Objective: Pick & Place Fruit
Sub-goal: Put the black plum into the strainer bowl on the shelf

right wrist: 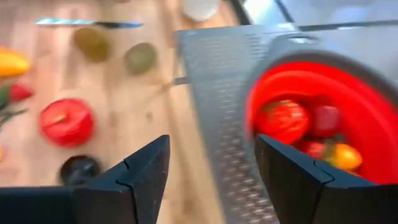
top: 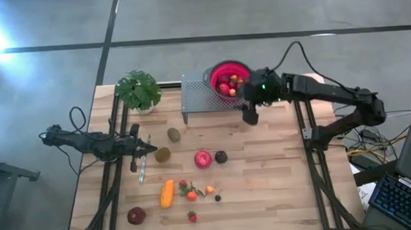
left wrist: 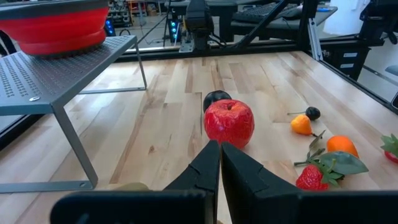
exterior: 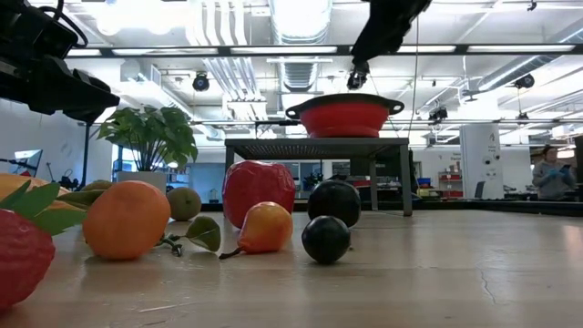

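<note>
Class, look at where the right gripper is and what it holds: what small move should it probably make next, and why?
Probably swing back toward the red apple and lower over it. The right gripper hangs open and empty beside the red colander on the metal rack, which already holds fruit, while the apple lies free on the table.

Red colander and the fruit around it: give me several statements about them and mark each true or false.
1. The red colander sits on the grey perforated stand. True.
2. The colander is empty. False: several small fruits lie in it.
3. The right gripper is shut on an apple. False: its fingers are open and hold nothing.
4. The red apple lies on the wooden table beside the dark plum. True.
5. The left gripper is shut and empty. True.
</note>
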Motion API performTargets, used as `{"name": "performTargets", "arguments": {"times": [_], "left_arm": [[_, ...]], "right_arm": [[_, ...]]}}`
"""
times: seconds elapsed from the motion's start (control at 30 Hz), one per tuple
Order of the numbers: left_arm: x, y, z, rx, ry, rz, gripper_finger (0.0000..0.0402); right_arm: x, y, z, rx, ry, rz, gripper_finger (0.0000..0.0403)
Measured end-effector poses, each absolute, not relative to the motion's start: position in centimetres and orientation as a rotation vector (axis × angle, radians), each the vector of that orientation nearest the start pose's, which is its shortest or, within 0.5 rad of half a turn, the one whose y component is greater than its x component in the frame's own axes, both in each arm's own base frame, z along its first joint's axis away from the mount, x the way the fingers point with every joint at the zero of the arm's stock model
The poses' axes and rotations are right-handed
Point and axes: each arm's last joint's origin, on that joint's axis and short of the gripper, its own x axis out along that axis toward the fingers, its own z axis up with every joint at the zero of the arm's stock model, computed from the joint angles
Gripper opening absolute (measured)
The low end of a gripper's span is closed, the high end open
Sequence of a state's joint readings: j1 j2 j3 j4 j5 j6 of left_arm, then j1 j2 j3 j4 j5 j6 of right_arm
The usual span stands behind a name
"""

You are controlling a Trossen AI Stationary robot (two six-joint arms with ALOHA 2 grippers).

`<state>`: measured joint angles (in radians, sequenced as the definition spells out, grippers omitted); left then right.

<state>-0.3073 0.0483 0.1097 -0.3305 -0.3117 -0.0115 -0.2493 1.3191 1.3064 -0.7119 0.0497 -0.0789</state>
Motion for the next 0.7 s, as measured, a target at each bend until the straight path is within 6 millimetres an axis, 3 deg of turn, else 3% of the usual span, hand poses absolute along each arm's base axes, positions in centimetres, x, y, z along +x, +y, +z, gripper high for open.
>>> {"name": "performTargets", "arguments": {"times": [0.4, 0.7], "left_arm": [[8.8, -1.8, 16.6, 0.070, 0.256, 0.006, 0.0021], [8.8, -1.8, 16.6, 0.070, 0.256, 0.006, 0.0021]], "right_arm": [[26.9, 0.8, 29.0, -0.001, 0.720, -0.028, 0.0262], [26.7, 3.6, 25.9, -0.031, 0.671, 0.073, 0.0284]]}}
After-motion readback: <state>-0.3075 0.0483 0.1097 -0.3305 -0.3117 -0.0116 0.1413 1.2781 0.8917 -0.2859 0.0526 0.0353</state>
